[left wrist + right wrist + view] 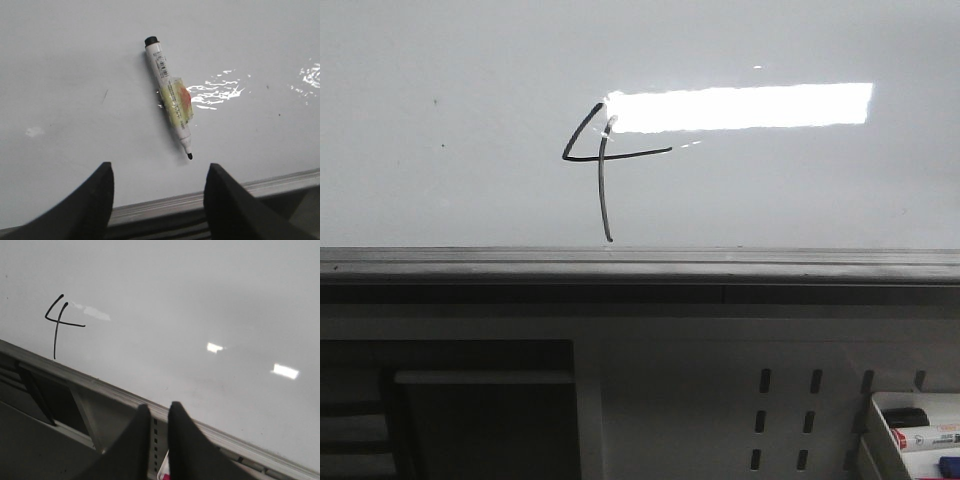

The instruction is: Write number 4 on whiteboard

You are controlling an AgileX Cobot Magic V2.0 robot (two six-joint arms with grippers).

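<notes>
Your left end effector (157, 192) is spread wide with nothing in it. Just past it, a marker (170, 97) lies flat on the whiteboard (65, 75), cap off. Your right end effector (159, 432) is nearly closed, holding nothing. Farther off, the number 4 (600, 160) sits mid-frame in the front view, above the grey rail (640, 262).

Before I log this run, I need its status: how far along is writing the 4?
Done: the 4 stands complete on the whiteboard. In hand: nothing; the marker lies uncapped on the board beyond the open left gripper, and the right gripper is nearly shut, empty. Nothing visibly left.
</notes>
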